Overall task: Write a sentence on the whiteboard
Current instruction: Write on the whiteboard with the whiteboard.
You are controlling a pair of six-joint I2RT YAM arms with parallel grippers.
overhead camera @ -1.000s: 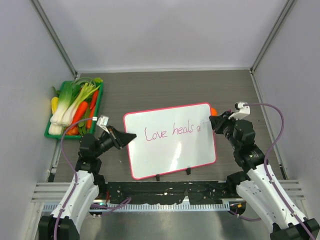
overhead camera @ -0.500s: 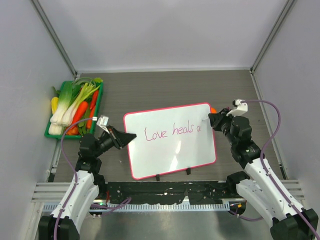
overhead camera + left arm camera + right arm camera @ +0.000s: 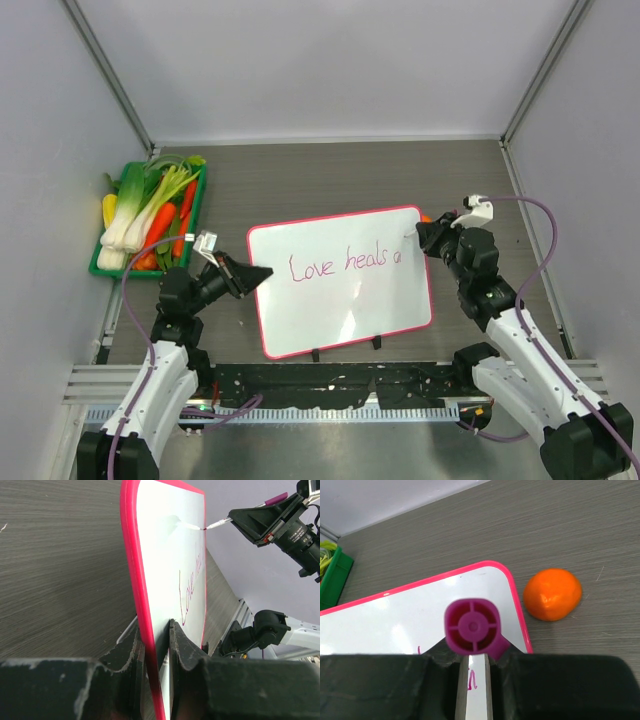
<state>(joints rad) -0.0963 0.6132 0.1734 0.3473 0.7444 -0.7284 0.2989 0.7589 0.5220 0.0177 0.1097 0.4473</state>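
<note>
Beside the whiteboard point(image 3: 340, 285), left end effector point(image 3: 261, 277) pinches its edge; right end effector point(image 3: 423, 240) pinches marker point(image 3: 472, 627).

Orange point(image 3: 553, 594), green crate point(image 3: 96, 266) (leeks point(image 3: 128, 218), carrots point(image 3: 160, 222))

Frame centre taken by whiteboard point(image 3: 345, 300); left gripper point(image 3: 262, 277) clamps its left edge, right gripper point(image 3: 422, 240) with marker point(image 3: 471, 627) crowds its upper-right corner, orange point(image 3: 552, 594) just beyond. Upper left blocked by vegetable crate point(image 3: 96, 267). Upper centre: table point(image 3: 330, 175) open.

Right arm point(image 3: 480, 270): swung left, in toward the whiteboard point(image 3: 340, 300).
Marker point(image 3: 472, 626): tip now at the board's right edge.
</note>
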